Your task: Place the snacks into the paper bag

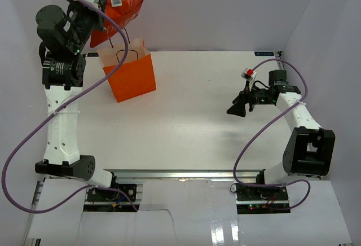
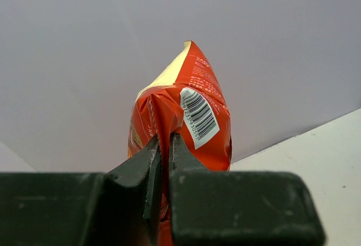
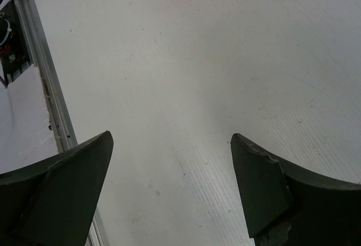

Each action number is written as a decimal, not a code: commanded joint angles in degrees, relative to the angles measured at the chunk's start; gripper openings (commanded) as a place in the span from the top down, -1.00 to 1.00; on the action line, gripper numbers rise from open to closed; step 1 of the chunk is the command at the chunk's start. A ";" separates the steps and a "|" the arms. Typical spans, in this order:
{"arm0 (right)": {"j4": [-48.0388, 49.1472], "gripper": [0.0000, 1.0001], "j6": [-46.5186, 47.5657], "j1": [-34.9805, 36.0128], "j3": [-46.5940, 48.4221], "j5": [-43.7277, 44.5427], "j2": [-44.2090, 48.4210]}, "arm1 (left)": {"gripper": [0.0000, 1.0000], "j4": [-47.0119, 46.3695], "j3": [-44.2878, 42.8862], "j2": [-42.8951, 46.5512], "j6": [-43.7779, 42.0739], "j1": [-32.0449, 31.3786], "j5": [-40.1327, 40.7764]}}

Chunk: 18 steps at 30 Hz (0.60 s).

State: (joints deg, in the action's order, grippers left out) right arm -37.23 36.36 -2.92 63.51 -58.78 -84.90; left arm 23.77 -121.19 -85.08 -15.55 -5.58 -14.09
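My left gripper [image 1: 101,2] is shut on the edge of the large red chip bag [image 1: 125,0] and holds it high in the air, above the orange paper bag [image 1: 132,75]. The paper bag stands upright at the back left of the table with its mouth open and black cord handles showing. In the left wrist view the chip bag [image 2: 186,116] with its white barcode sticker hangs pinched in my left gripper [image 2: 163,144]. My right gripper [image 1: 236,109] is open and empty over the bare table at the right, as the right wrist view [image 3: 172,144] shows. No small candy packets are in view.
White walls enclose the table [image 1: 197,116] at the back and both sides. A metal rail [image 1: 180,174] runs along the near edge between the arm bases, and it shows at the left of the right wrist view [image 3: 51,88].
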 commanded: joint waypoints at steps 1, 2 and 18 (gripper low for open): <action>1.99 -0.80 -0.59 -0.07 -0.31 -1.77 -0.44 | 1.00 -3.12 1.56 5.62 -4.84 0.31 2.57; 2.42 -0.80 -0.67 -0.07 -0.49 -1.60 -0.53 | 1.00 -2.85 1.91 6.15 -5.36 0.22 2.83; 5.59 -0.80 -2.61 -0.07 -4.00 -3.27 -0.53 | 1.00 3.30 11.32 14.94 -10.55 0.22 4.24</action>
State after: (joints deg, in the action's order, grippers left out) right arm -33.41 34.04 -2.92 60.01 -60.12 -86.19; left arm 27.86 -110.72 -71.79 -24.10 -5.56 -9.80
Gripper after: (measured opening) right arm 0.904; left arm 0.171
